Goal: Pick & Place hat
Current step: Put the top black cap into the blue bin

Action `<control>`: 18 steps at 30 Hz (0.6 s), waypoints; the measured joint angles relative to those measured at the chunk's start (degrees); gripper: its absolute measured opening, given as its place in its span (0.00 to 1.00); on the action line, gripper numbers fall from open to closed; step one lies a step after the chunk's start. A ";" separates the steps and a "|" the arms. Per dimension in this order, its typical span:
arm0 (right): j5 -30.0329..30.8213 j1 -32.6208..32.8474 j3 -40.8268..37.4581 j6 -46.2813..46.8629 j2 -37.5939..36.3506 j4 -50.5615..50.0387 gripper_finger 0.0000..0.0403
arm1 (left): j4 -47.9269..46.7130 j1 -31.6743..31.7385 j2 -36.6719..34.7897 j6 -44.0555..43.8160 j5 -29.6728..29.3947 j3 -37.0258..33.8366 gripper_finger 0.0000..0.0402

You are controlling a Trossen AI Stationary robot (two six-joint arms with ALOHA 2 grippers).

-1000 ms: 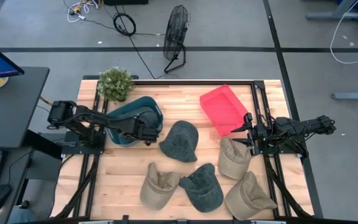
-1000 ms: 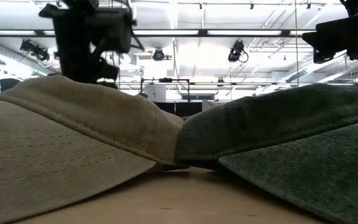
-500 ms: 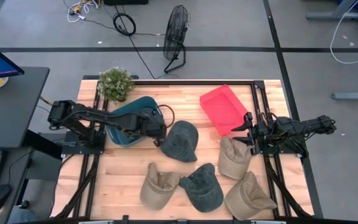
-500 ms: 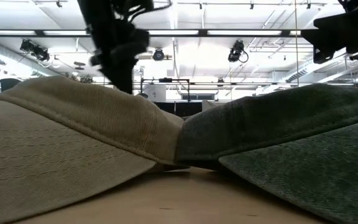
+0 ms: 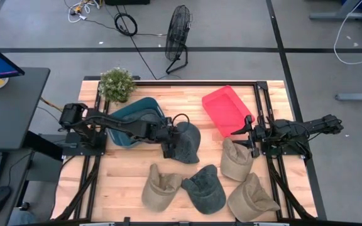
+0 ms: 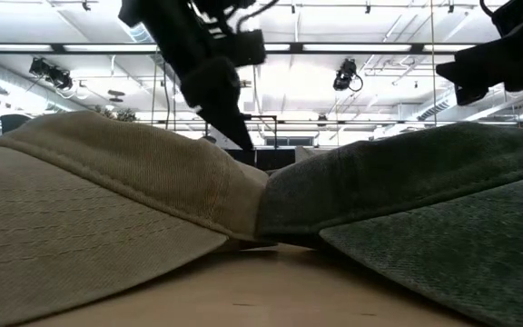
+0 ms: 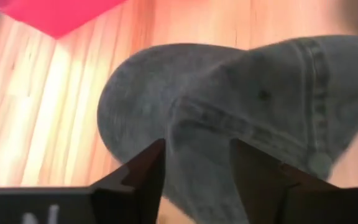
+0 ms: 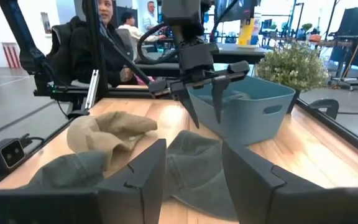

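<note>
A dark grey hat lies on the wooden table near its middle, brim toward the far side. It also shows in the left wrist view and the right wrist view. My left gripper is open and points down over the hat's left side. Its two fingertips stand just above the cloth, which shows between the fingers. In the low view this arm slants down behind the near hats. My right gripper is open and empty at the table's right side, its fingers level.
A teal bin stands left of the grey hat, with a potted plant behind it. A red tray is at the far right. Several more hats lie near: tan, dark grey, tan and tan. People sit beyond the table.
My left gripper has moved from over the teal bin toward the table's right edge and come over the dark grey hat, its fingers staying open. The hat has not moved.
</note>
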 joint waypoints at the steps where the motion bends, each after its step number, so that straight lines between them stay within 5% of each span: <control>1: 0.01 0.01 0.00 0.04 0.14 0.00 0.40 | 1.38 0.33 0.67 0.21 0.02 0.00 0.49; 11: 0.00 0.01 0.00 1.51 0.46 -0.22 0.40 | 3.16 3.14 8.00 0.42 2.45 0.07 0.58; 18: 0.01 0.00 0.00 1.51 0.51 -0.95 0.40 | 3.44 3.42 10.17 1.71 2.01 0.13 0.35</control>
